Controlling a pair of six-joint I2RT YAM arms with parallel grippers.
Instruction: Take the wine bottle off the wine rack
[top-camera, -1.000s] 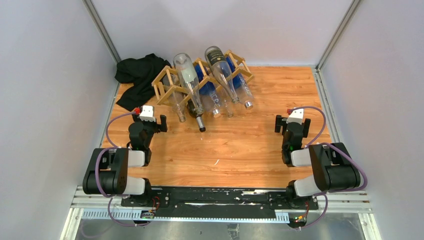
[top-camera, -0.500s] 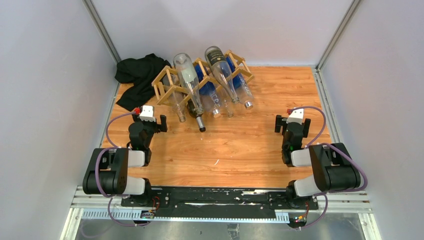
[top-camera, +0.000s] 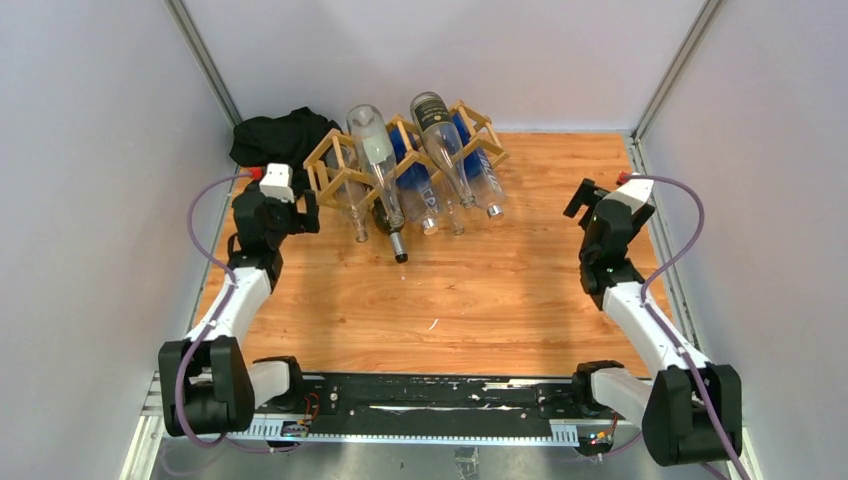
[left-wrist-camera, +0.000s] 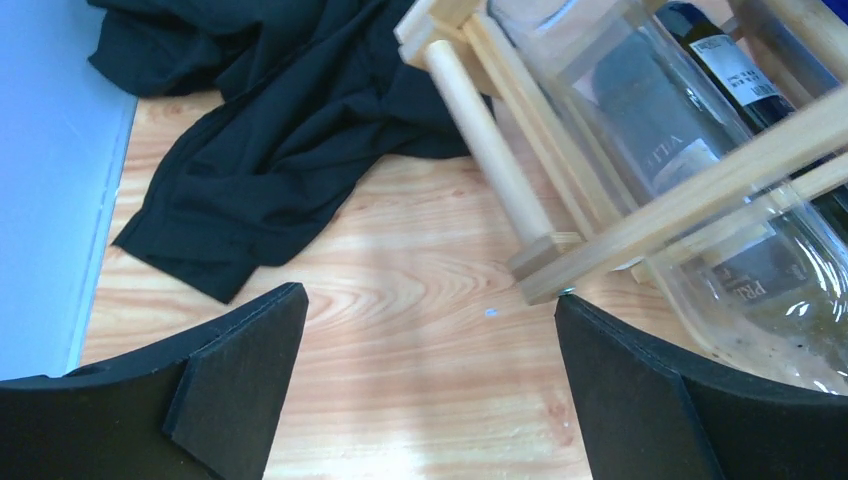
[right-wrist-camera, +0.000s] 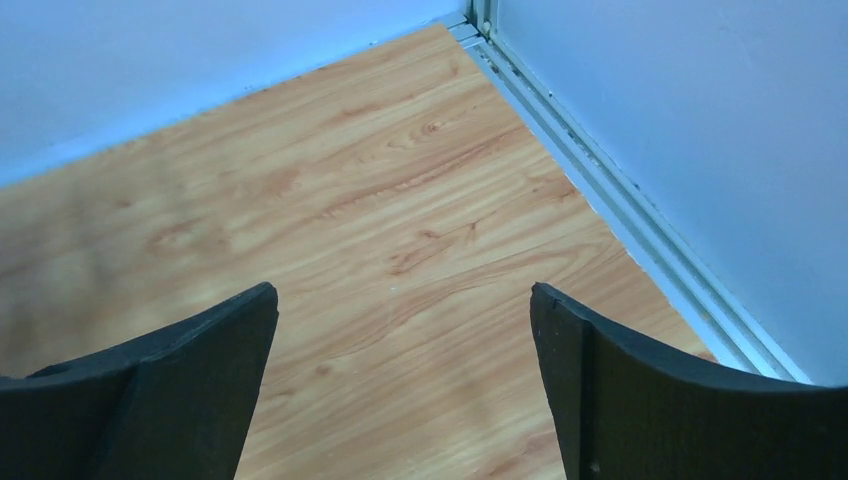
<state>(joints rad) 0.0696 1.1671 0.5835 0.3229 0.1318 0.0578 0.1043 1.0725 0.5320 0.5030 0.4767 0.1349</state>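
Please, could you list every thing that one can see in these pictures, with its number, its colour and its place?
wine rack: one, light wood, far middle of the table
clear bottles: several (exact number unclear), clear glass, lying in the rack with their necks toward the arms
blue bottles: at least one, blue, in the rack under the clear ones
dark bottle: one, dark, low in the rack, neck sticking out
cloth: one, black, far left corner
table: one, orange-brown wood
left tool: one, black, open, beside the rack's left end
right tool: one, black, open, over bare table near the right wall
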